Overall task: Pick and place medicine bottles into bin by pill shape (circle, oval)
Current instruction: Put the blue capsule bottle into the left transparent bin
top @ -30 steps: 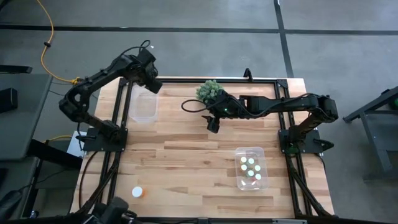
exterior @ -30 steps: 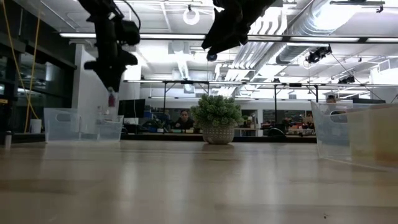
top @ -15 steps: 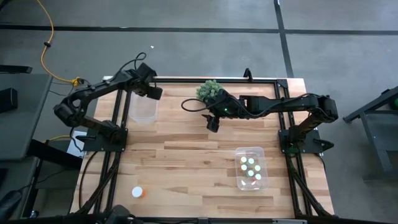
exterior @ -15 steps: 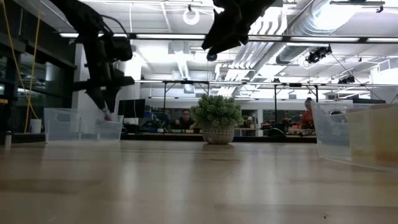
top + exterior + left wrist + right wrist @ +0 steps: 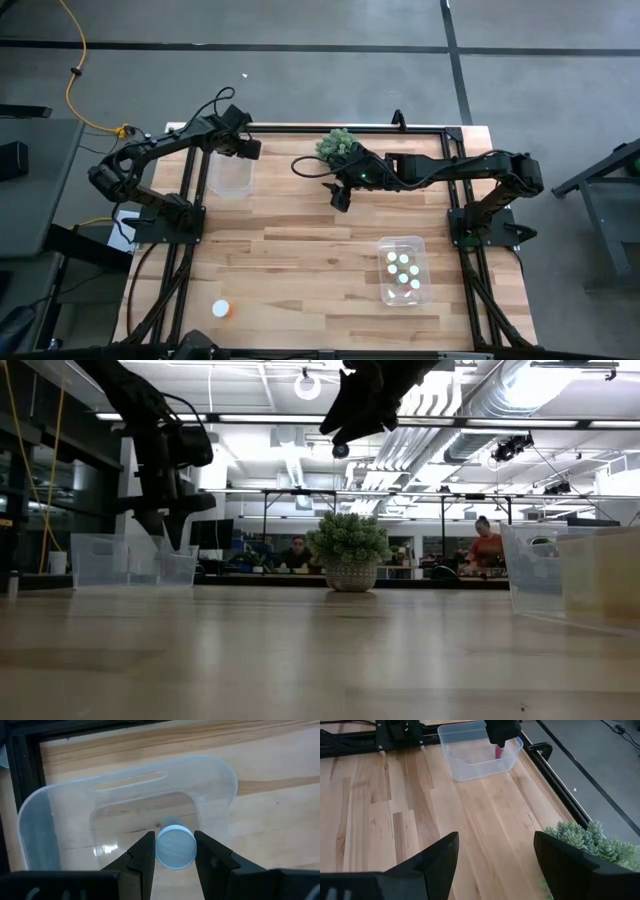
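- Holding a medicine bottle [image 5: 174,847] by its white cap, the left gripper [image 5: 173,851] has its fingers [image 5: 141,856] pinched on either side of it; bottle hangs inside the opening of the clear bin [image 5: 50,820] at the far-left part of the worktop [image 5: 300,250].
- Right wrist view: bottle body shows as a small reddish shape [image 5: 499,751] below the left gripper [image 5: 502,731], within the walls of that bin [image 5: 479,751].
- Right gripper [image 5: 340,197]: fingers [image 5: 440,857] spread wide, nothing between them, hovering above bare worktop near the middle, just beside the green plant [image 5: 337,146].
- Second clear bin [image 5: 404,270] at the right side of the worktop holds several bottles, white caps up [image 5: 403,260].
- One more bottle [image 5: 221,309], white cap and orange body, lies alone on the worktop near the front-left edge, well apart from both bins.
- Low view: plant in its pot [image 5: 350,550] stands at the far edge; people sit in the room behind [image 5: 485,546].
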Robot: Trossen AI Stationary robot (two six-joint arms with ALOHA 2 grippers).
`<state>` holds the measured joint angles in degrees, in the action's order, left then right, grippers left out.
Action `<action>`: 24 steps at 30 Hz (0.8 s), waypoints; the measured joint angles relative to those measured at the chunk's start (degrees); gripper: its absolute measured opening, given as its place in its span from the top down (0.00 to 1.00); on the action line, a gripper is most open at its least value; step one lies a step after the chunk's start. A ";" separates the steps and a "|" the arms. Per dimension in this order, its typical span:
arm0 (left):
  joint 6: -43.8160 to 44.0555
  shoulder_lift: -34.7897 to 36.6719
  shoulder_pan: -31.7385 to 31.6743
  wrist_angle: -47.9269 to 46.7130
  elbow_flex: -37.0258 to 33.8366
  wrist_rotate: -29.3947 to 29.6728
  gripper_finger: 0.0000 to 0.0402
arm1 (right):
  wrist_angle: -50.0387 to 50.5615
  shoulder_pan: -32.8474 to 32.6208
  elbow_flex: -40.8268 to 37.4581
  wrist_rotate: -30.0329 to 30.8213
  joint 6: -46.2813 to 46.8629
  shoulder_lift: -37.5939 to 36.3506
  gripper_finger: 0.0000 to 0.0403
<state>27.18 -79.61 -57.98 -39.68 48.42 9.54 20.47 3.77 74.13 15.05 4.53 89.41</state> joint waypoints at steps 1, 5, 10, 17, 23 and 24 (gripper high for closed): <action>-0.14 0.00 0.01 0.00 0.00 0.05 0.75 | 0.00 0.00 0.00 0.00 0.15 0.01 0.37; -0.16 -0.58 0.01 -0.16 0.00 0.11 0.75 | 0.00 0.00 0.00 0.00 1.03 0.01 0.37; 0.28 -2.38 0.01 -0.74 0.00 -0.29 0.75 | 0.00 0.00 0.00 0.00 1.03 0.01 0.37; 1.13 -2.38 0.01 -0.39 0.00 -0.29 0.72 | -0.01 0.00 0.00 0.00 1.03 0.01 0.37; 1.13 -2.38 0.01 -0.35 0.00 -0.26 0.65 | 0.00 0.00 0.00 0.00 1.03 0.01 0.37; 1.05 -2.38 0.01 -0.35 0.00 -0.26 0.63 | 0.00 0.00 0.00 0.00 1.03 0.01 0.37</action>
<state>28.24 -82.00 -57.98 -40.03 48.42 9.28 20.47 3.77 74.13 15.05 5.56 89.43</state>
